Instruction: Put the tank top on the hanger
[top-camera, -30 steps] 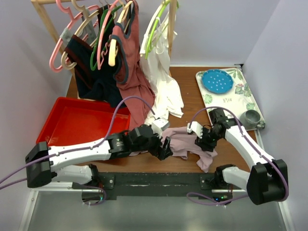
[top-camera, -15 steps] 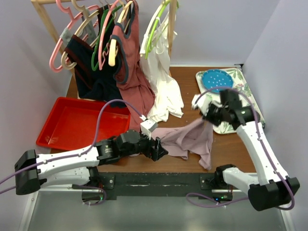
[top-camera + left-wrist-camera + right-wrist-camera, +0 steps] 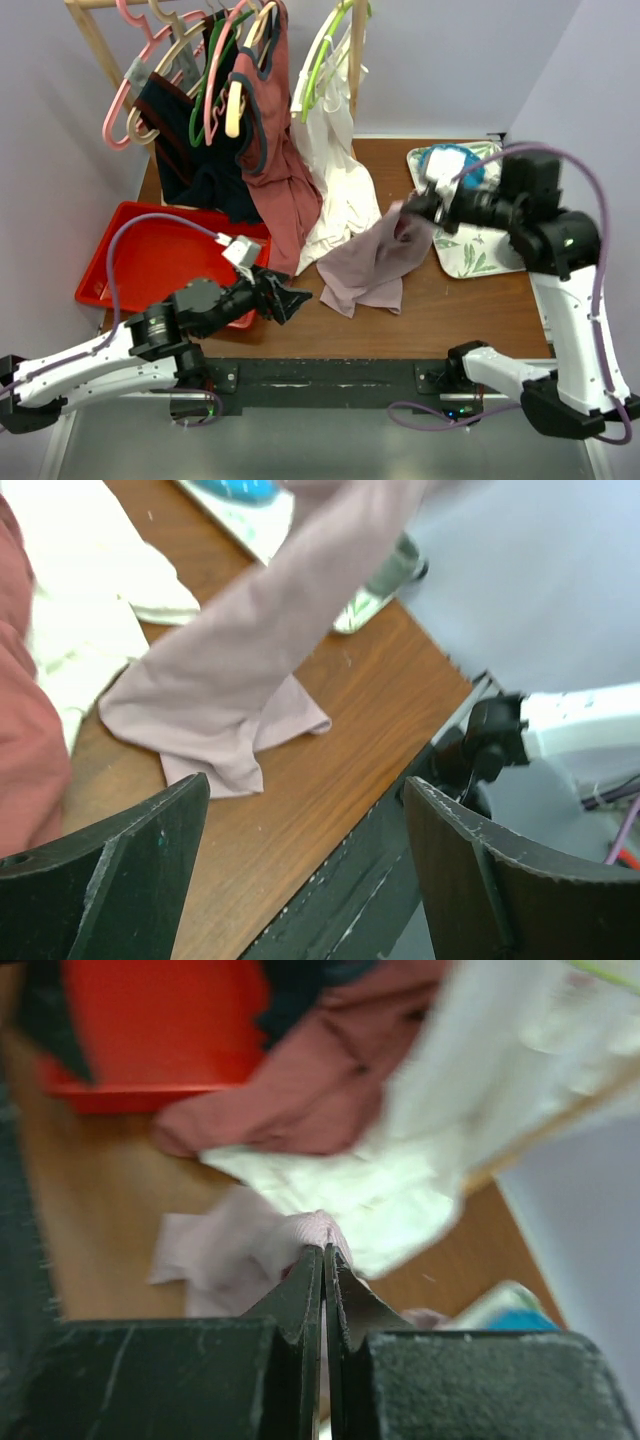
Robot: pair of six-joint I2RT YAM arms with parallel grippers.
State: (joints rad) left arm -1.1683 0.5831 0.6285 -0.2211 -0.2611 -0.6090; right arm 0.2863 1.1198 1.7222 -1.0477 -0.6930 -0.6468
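Observation:
The pale mauve tank top (image 3: 372, 258) hangs in a slanting drape from my right gripper (image 3: 408, 208). Its lower end lies on the wooden table. In the right wrist view the right gripper (image 3: 323, 1252) is shut on a bunched fold of the top (image 3: 235, 1250). My left gripper (image 3: 287, 300) is open and empty, to the left of the top and apart from it. In the left wrist view the top (image 3: 230, 675) lies ahead of the open left gripper (image 3: 305, 865). A salmon-pink hanger (image 3: 128, 88) hangs on the wooden rack at the back left.
A red bin (image 3: 150, 260) sits at the left. A floral tray (image 3: 480, 245) with a blue plate (image 3: 450, 160) sits at the right, under my right arm. On the rack hang a rust-red tank top (image 3: 280, 170), a white garment (image 3: 340, 190) and a lime-green hanger (image 3: 325, 50).
My right gripper has lifted the tank top up and toward the back right. My left gripper has let go of it and drawn back to the left.

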